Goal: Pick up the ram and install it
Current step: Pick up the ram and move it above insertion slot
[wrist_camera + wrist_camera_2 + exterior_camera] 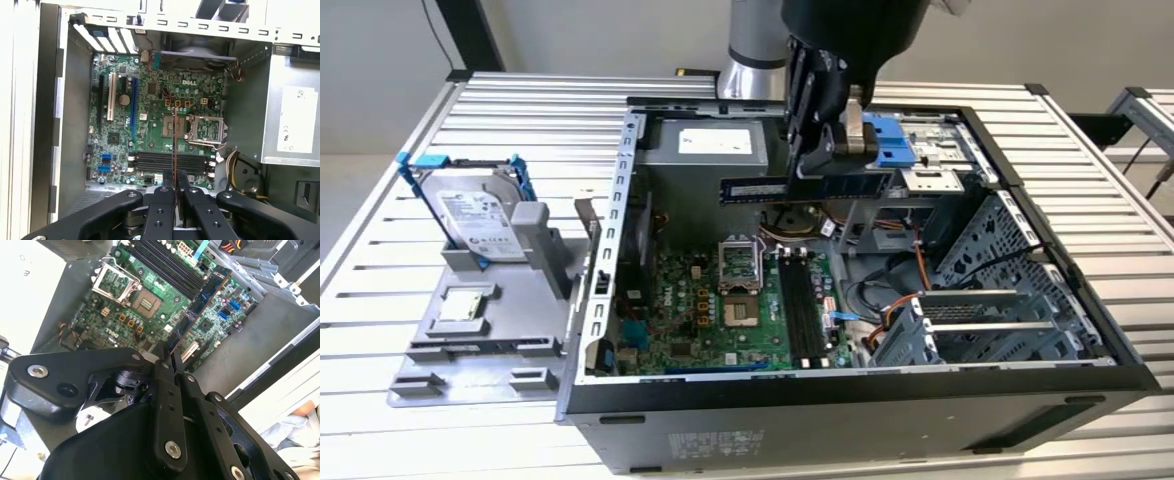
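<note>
My gripper (830, 172) is shut on the ram (754, 190), a long thin dark stick that I hold level above the open computer case, over its back half. In the second wrist view the ram (202, 300) reaches out from between the gripper's (168, 359) black fingers, over the green motherboard (155, 295). The first wrist view shows the ram (174, 142) edge-on as a thin line, clamped in the gripper (176, 176) above the black memory slots (150, 161). Those memory slots (803, 310) lie lower on the motherboard, below and nearer than the ram.
The case (607, 300) lies open on a slatted white table (400, 130). Inside are a processor socket (740, 265), a power supply (707, 145), loose cables (907, 270) and a drive cage (1014, 330). On the exterior view's left, a grey fixture (480, 350) holds a hard drive (478, 222) in a blue bracket.
</note>
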Motion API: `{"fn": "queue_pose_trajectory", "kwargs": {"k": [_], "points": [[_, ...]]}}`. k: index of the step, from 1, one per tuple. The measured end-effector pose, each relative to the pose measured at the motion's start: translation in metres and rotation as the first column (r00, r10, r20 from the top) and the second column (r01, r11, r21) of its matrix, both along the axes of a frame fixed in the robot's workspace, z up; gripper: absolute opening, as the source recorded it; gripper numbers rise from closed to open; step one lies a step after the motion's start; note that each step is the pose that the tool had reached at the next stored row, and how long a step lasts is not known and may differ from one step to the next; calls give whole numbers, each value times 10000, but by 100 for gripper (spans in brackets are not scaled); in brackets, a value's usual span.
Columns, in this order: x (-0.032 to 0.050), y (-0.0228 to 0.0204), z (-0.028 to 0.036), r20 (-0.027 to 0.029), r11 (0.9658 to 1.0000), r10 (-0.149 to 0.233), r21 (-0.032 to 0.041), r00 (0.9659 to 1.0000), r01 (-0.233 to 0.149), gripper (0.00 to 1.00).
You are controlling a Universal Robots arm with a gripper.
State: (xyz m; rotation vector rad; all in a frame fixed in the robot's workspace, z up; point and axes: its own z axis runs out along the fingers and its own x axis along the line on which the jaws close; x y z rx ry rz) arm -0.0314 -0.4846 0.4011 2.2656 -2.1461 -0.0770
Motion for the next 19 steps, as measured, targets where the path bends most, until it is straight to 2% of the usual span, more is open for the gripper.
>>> {"fn": "queue_pose_trajectory", "kwargs": {"k": [3, 5, 13, 16, 19], "points": [[-1, 4, 0, 0, 10000, -1, 1, 10000, 1, 0], [-2, 32, -1, 1, 10000, -3, 1, 10000, 3, 0], [0, 380, -13, 2, 10000, -1, -1, 10000, 1, 0], [6, 450, -16, 47, 10000, -1, 2, 10000, 1, 0], [8, 458, -17, 63, 10000, 1, 3, 10000, -1, 0]]}}
